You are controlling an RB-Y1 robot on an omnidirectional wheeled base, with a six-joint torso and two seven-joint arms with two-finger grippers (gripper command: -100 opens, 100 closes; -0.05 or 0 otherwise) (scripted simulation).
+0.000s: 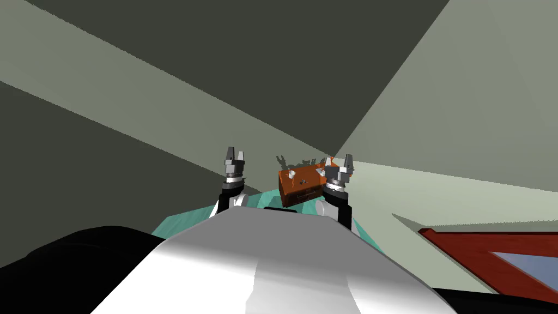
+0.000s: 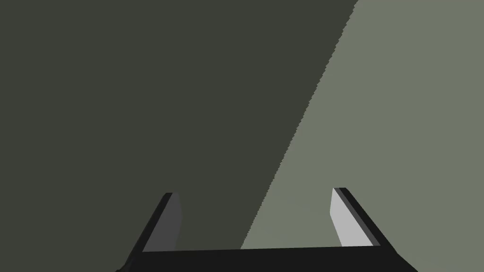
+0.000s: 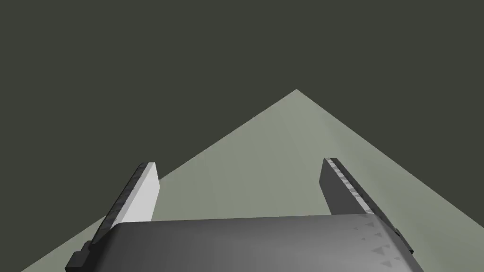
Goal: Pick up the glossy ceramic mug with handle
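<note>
A small orange-brown cabinet [image 1: 297,186] with drawers stands ahead, close to the corner of the walls. On its top sit two small white things [image 1: 291,174], one toward its left and another [image 1: 321,171] near its middle. They are too small to tell which is the mug. My left gripper [image 1: 235,151] is raised to the left of the cabinet, its fingers open with nothing between them [image 2: 254,191]. My right gripper [image 1: 338,159] is raised in front of the cabinet's right end, also open and holding nothing [image 3: 238,161].
A teal floor patch [image 1: 180,222] lies in front of the cabinet. A dark red frame [image 1: 479,248] around a blue-grey panel is at the lower right. Grey walls meet in a corner behind the cabinet. A black area [image 1: 65,256] is at the lower left.
</note>
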